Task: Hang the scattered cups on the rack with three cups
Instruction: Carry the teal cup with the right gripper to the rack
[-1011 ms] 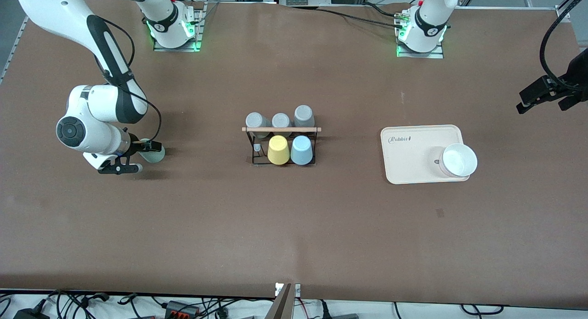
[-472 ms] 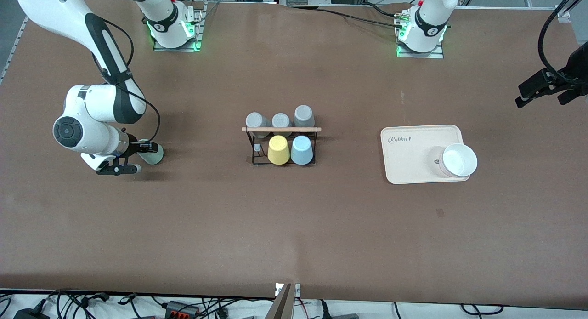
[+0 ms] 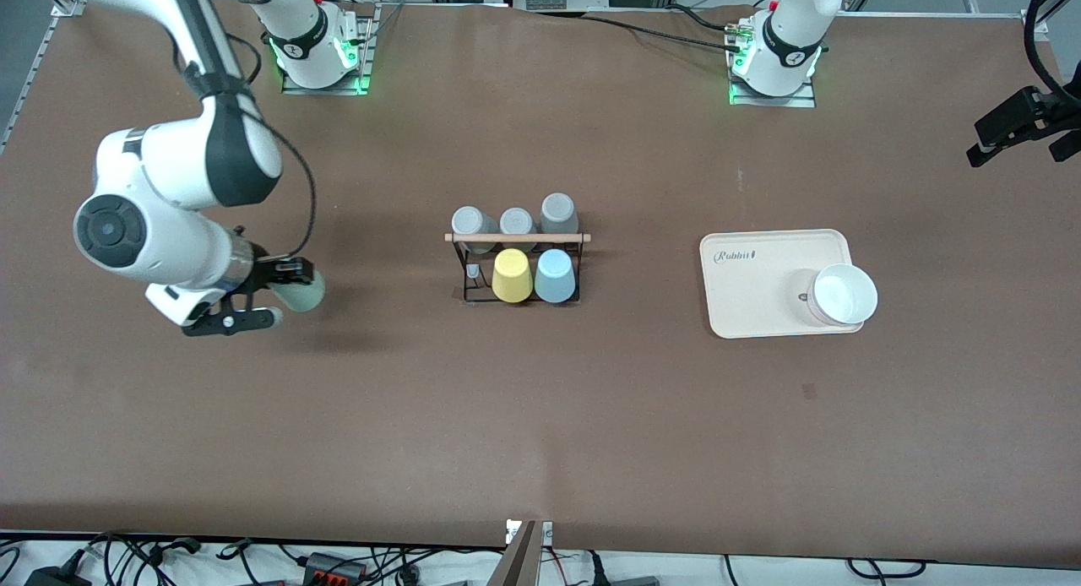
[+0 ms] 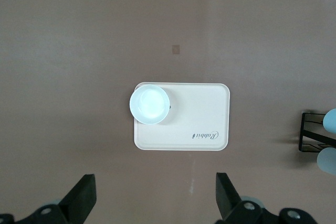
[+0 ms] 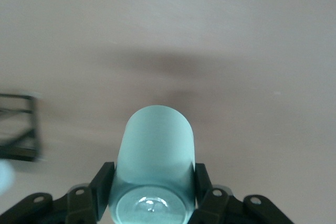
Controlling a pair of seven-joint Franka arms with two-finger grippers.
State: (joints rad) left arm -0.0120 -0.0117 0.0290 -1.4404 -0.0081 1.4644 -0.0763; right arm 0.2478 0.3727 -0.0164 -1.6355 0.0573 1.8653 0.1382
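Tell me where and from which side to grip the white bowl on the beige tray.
Pinch the white bowl by its rim from above: it sits upright and open-topped at the beige tray's corner, too wide to span. The open left gripper, hovering above, seems best placed.

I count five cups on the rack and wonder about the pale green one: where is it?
The pale green cup is clamped in the right claw, up over bare table toward the right arm's end, well away from the rack.
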